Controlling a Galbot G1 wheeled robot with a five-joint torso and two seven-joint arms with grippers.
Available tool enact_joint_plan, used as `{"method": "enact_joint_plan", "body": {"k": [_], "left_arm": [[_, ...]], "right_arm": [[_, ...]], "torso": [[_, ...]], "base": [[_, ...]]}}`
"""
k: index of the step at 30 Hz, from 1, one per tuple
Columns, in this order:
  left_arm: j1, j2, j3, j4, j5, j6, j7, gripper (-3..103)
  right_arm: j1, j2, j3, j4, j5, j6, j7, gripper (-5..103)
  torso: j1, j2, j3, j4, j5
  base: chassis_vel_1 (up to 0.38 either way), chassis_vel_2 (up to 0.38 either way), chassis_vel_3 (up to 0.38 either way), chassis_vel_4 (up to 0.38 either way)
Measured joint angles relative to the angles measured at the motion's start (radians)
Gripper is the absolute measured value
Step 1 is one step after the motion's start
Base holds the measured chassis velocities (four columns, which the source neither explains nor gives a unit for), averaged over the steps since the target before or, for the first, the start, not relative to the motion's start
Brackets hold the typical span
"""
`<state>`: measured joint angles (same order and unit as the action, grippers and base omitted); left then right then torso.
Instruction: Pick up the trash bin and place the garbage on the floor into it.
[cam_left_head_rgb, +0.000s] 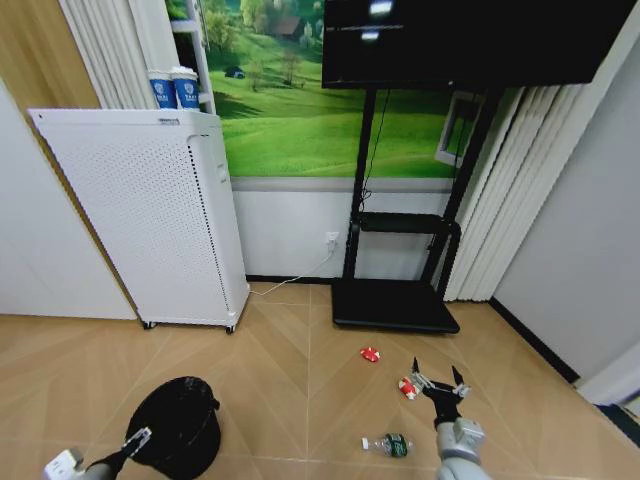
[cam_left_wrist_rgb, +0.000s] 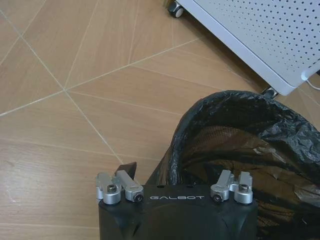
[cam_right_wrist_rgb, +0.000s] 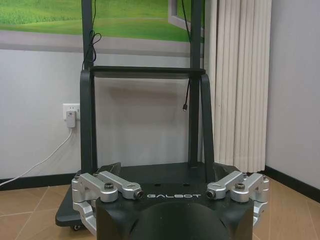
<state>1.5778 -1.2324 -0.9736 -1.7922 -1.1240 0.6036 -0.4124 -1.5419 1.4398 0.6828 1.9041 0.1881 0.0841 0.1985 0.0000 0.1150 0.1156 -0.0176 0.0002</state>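
1. The black trash bin (cam_left_head_rgb: 180, 420), lined with a crinkled black bag, stands on the chevron floor (cam_left_head_rgb: 300, 380) near the white appliance (cam_left_head_rgb: 150, 215).
2. The left pincer (cam_left_head_rgb: 137, 441) is at its rim; it is wide open and holds nothing.
3. The right pincer (cam_left_head_rgb: 438, 380) spreads wide above 1 red-and-white scrap (cam_left_head_rgb: 407, 389).

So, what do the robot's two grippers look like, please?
Both look alike. The right gripper has a black body with white "GALBOT" lettering, silver metal linkages with dark bolts, and black fingers. The left gripper has the same black body, lettering and silver linkages. In the head view, the arms are light grey near the wrists.
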Motion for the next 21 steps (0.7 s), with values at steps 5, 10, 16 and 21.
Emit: {"method": "enact_joint_plan", "body": {"k": [5, 10, 16, 21], "left_arm": [[-0.003, -0.002, 0.006, -0.003, 0.002, -0.002, 0.000, 64], [-0.004, -0.003, 0.015, 0.001, 0.017, -0.015, 0.008, 42], [-0.003, -0.001, 0.023, 0.005, 0.047, -0.025, 0.016, 20], [0.004, -0.005, 0.020, 0.007, 0.105, -0.049, 0.046, 4]], "right_arm": [[-0.002, -0.002, 0.000, 0.003, 0.005, -0.002, 0.001, 100], [-0.015, -0.005, 0.006, 0.015, 0.015, -0.001, 0.000, 100], [-0.018, -0.022, 0.019, 0.028, 0.038, 0.001, 0.004, 100], [-0.026, -0.010, 0.010, 0.033, 0.031, 0.001, 0.004, 100]], "torso": [[0.000, 0.000, 0.000, 0.0000, -0.0001], [0.000, 0.000, 0.000, -0.0001, 0.0002], [0.000, 0.001, 0.000, 0.0000, -0.0002], [0.000, 0.001, 0.000, 0.0000, -0.0005]], "base": [[0.000, 0.000, 0.000, 0.000], [0.000, 0.000, 0.000, 0.000], [0.000, 0.000, 0.000, 0.000], [0.000, 0.000, 0.000, 0.000]]}}
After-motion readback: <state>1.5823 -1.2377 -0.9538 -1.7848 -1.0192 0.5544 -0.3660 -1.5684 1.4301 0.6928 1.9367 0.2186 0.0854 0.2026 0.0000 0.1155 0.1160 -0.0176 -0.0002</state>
